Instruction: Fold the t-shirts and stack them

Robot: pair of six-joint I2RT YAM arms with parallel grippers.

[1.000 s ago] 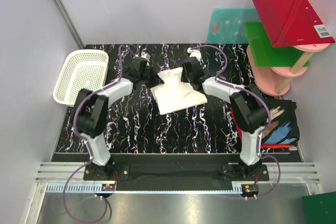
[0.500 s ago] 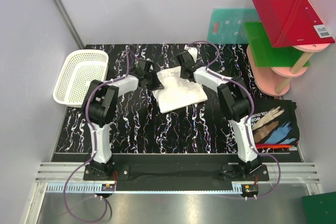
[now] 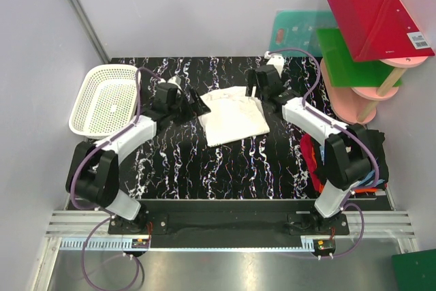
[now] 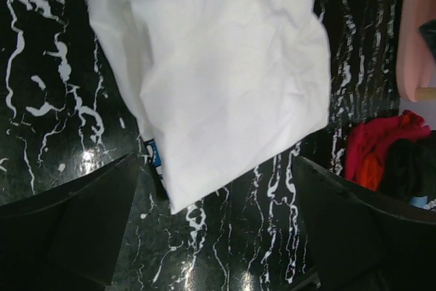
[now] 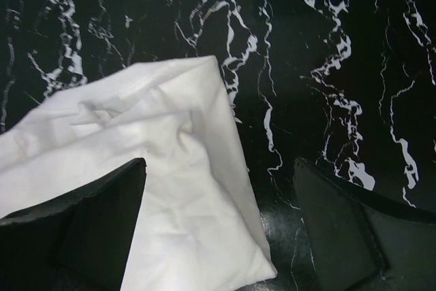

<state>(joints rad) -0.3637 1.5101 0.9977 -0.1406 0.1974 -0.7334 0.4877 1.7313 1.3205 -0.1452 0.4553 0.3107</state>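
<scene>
The white t-shirt point(image 3: 233, 115) lies flat near the middle of the table point(image 3: 204, 168), folded into a rough rectangle, and nothing grips it. In the left wrist view a small piece of blue print point(image 4: 155, 153) shows from under its fold. The left gripper point(image 3: 197, 105) is just beside the shirt's edge at 9 o'clock, its fingers spread wide and empty. The right gripper point(image 3: 257, 88) is near the shirt's corner at 1 o'clock, also spread wide and holding nothing. At 4 o'clock from the white shirt, at the table's right edge, the red-orange t-shirt point(image 3: 310, 161) and the black t-shirt point(image 3: 378, 158) lie together in a heap. The white basket point(image 3: 105, 100) stands at 9 o'clock, well apart.
</scene>
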